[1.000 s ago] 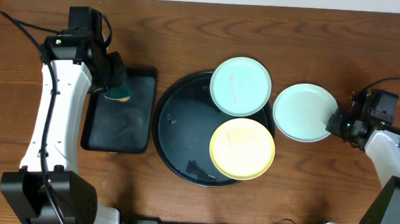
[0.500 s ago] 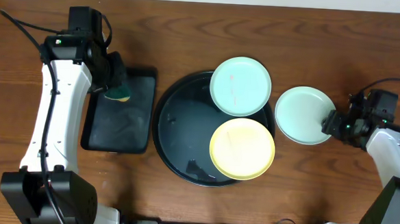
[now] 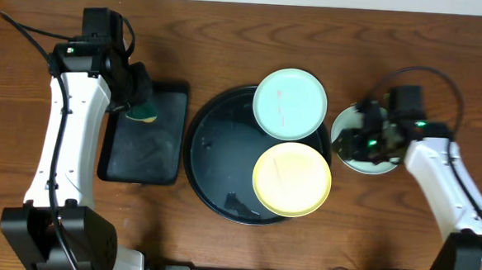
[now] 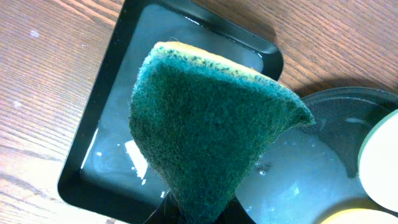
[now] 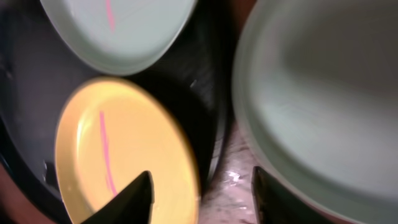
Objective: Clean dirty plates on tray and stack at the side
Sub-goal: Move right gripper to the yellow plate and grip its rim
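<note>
**On the round tray, two plates; a third lies beside it**

Nearest the robot, the yellow plate [image 3: 292, 179] lies in the right part of the tray [image 3: 219, 150], with its edge over the rim and a thin pink streak on its face. Right of the tray, on the table [image 3: 230, 35], lies the side plate [image 3: 370, 165], pale mint and just beside the rim. The right gripper [image 3: 358, 141] hangs over this plate's left part, fingers spread wide with nothing between them. Whether it touches the plate cannot be told. Farther back, the mint plate [image 3: 290, 103] rests on the tray's far right rim, close to the yellow one, and also bears a pink mark. At the left, the left gripper [image 3: 139, 101] clamps a green sponge [image 4: 211, 124] above the far end of the wet small tray [image 3: 141, 150].
</note>
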